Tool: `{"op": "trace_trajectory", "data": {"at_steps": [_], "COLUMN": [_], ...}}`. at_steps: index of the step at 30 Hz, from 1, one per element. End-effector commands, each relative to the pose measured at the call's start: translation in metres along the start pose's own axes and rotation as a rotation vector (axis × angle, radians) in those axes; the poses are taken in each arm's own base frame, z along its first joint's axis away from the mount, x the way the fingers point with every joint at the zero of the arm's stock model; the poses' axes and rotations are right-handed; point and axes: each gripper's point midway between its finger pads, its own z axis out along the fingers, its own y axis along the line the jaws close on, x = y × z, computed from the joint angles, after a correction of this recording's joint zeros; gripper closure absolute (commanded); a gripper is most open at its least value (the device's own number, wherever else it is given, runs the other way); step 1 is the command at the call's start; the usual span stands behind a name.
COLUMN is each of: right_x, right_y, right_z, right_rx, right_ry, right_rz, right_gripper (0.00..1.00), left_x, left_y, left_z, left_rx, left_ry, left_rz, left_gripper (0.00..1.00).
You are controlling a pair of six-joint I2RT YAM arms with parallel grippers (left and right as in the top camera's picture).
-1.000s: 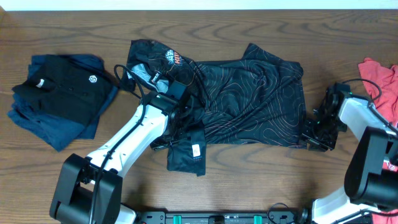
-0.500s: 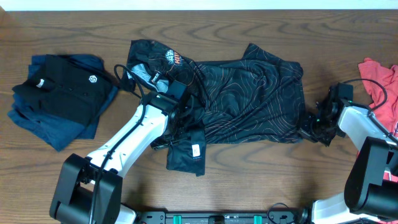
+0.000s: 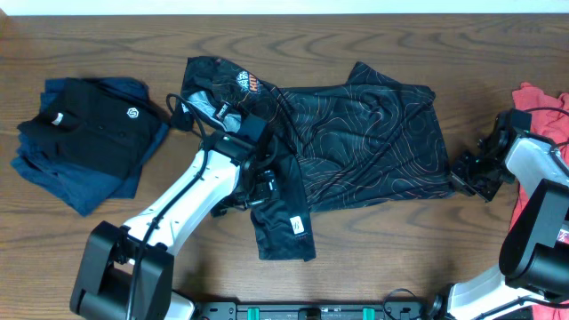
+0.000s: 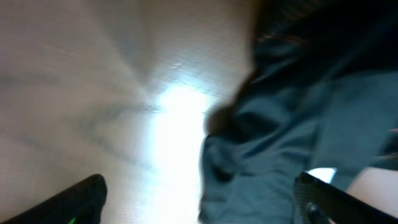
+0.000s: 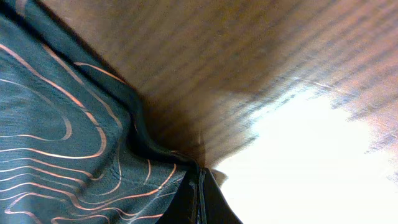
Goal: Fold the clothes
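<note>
The clothes, a black jersey (image 3: 373, 142) with thin orange contour lines, lie spread across the middle of the table, collar and chest logo toward the back left. My left gripper (image 3: 258, 182) hovers over the jersey's crumpled left part, its jaws wide open and holding nothing. In the left wrist view the open gripper (image 4: 202, 205) frames dark cloth (image 4: 298, 118) beside bare wood. My right gripper (image 3: 464, 173) is shut on the jersey's lower right hem corner. The right wrist view shows the closed gripper (image 5: 199, 199) pinching the patterned cloth (image 5: 56, 124). A flap with a white label (image 3: 298, 227) lies toward the front.
At the left of the table sits a folded pile topped by a black polo (image 3: 84, 133) on blue garments. A red T-shirt (image 3: 544, 111) lies at the right edge, just behind my right arm. The wooden table (image 3: 400, 258) shows in front.
My right gripper closed on the hem corner and drew it rightward, stretching the jersey flatter. My left gripper opened and let go of the cloth. The labelled flap slid toward the front.
</note>
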Motion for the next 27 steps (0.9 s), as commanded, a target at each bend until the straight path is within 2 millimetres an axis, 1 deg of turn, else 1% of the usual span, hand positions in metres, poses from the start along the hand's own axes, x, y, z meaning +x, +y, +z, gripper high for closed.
{"op": "trace_trajectory", "data": {"at_steps": [1, 3, 5, 7, 10, 13, 17, 23, 27], "right_x": [-0.006, -0.008, -0.007, -0.007, -0.005, -0.004, -0.003, -0.003, -0.003], "right_y": [-0.011, -0.018, -0.026, -0.028, -0.028, -0.028, -0.028, -0.028, -0.028], "right_z": [-0.001, -0.001, -0.002, -0.002, -0.002, -0.002, -0.002, -0.002, -0.002], "right_rx": [0.069, 0.109, 0.144, 0.146, 0.149, 0.15, 0.151, 0.151, 0.151], "right_ry": [-0.023, -0.033, -0.036, -0.033, -0.026, -0.023, -0.019, -0.018, -0.017], "right_rz": [-0.01, 0.014, 0.043, 0.049, 0.047, 0.04, 0.041, 0.027, 0.022], "right_gripper": [0.99, 0.99, 0.99, 0.99, 0.99, 0.99, 0.99, 0.99, 0.99], "left_x": [0.001, -0.001, -0.002, -0.004, -0.006, -0.007, -0.012, -0.029, -0.039], "left_y": [-0.019, -0.033, -0.049, -0.061, -0.073, -0.076, -0.08, -0.096, -0.101], "left_z": [-0.005, -0.006, -0.007, -0.007, -0.006, 0.0, 0.014, 0.034, 0.042], "left_rx": [0.069, 0.094, 0.124, 0.147, 0.172, 0.172, 0.167, 0.195, 0.194], "left_ry": [-0.038, -0.074, -0.115, -0.145, -0.171, -0.163, -0.149, -0.182, -0.213], "left_rz": [0.165, 0.255, 0.335, 0.371, 0.374, 0.337, 0.294, 0.289, 0.286], "left_gripper": [0.08, 0.12, 0.14, 0.18, 0.18, 0.18, 0.18, 0.18, 0.19]}}
